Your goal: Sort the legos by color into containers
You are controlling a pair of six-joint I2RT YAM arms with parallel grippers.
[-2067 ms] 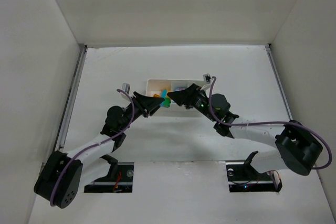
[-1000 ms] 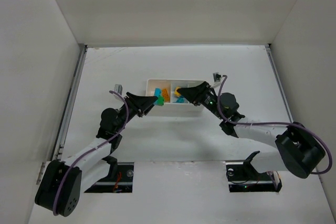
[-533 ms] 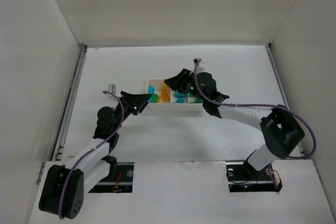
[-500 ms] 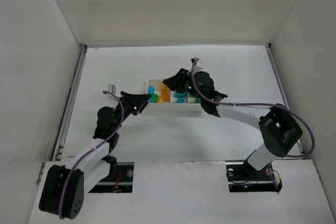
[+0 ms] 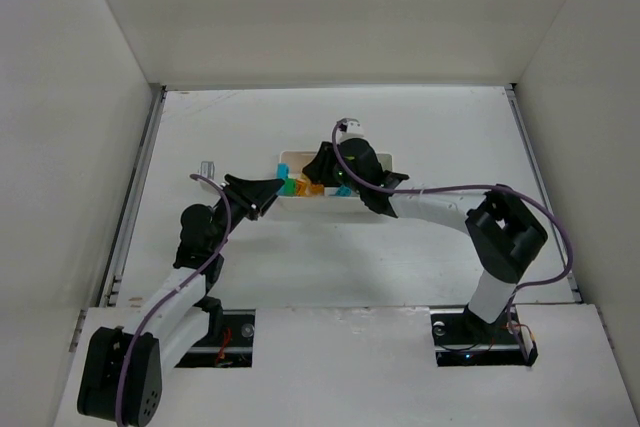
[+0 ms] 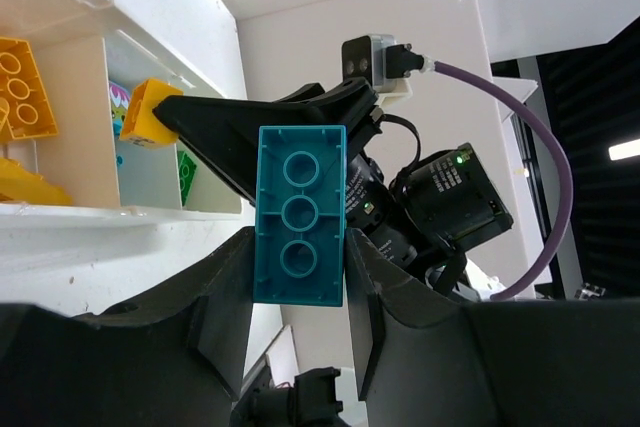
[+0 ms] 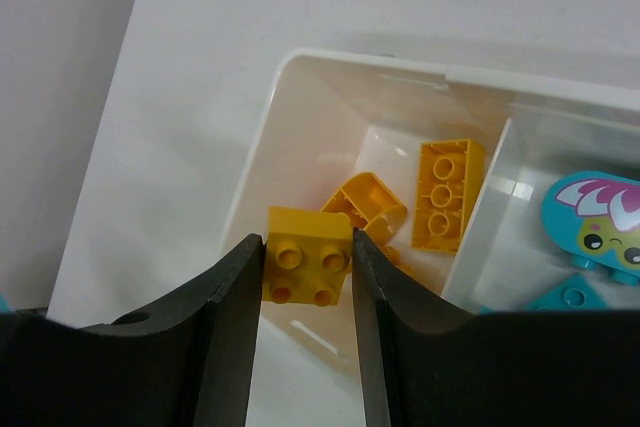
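The white tray (image 7: 360, 59) has yellow legos (image 7: 448, 194) lying in its left compartment and cyan pieces (image 7: 600, 217) in the middle one. My right gripper (image 7: 308, 247) hangs over the left compartment, shut on a small yellow four-stud brick (image 7: 308, 254). In the top view, that gripper (image 5: 316, 165) covers most of the tray. My left gripper (image 6: 298, 247) is just left of the tray, outside it, and is shut on a long cyan brick (image 6: 300, 212) with its hollow underside towards the camera. Past that brick, the left wrist view shows the right gripper's fingers (image 6: 260, 137) and their yellow brick (image 6: 150, 112).
A green piece (image 6: 187, 172) lies farther along the tray, behind its front wall (image 6: 150, 212). The right arm (image 5: 440, 209) stretches across the tray from the right. White walls enclose the table, and a metal rail (image 5: 135, 197) runs along its left edge.
My right gripper has closed on the yellow brick and shifted slightly left over the tray. My left gripper has drawn back slightly left with the cyan brick.
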